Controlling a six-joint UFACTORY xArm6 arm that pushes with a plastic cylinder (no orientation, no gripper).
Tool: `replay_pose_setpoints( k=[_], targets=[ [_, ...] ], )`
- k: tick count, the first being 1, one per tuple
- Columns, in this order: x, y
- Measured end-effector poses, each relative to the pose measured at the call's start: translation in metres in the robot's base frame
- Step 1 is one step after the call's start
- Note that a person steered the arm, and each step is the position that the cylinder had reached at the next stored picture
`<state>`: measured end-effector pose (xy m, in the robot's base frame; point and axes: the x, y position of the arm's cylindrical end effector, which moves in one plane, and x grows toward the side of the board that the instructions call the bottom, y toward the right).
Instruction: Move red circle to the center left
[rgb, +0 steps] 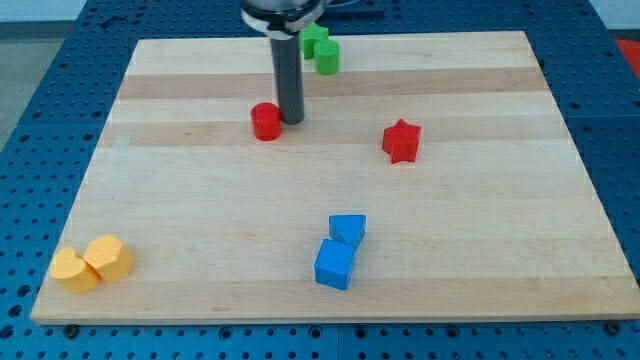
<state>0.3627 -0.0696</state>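
The red circle (266, 121) is a short red cylinder on the wooden board (200, 200), left of centre in the upper half of the view. My rod comes down from the view's top, and my tip (291, 120) stands just to the right of the red circle, touching it or nearly so.
A red star (401, 141) lies right of centre. Two green blocks (321, 49) sit at the top, partly behind the rod. A blue triangle-like block (348, 229) and a blue cube (334, 264) sit at bottom centre. Two yellow blocks (92, 264) sit at bottom left.
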Motion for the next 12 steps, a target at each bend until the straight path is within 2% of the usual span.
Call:
replay_pose_setpoints(
  k=[2,3,4,5,8,9,12],
  targets=[
    [0.004,-0.047],
    [0.011,-0.050],
    [0.013,-0.023],
    [0.021,-0.036],
    [0.047,-0.110],
    [0.048,-0.129],
    [0.042,-0.138]
  ],
)
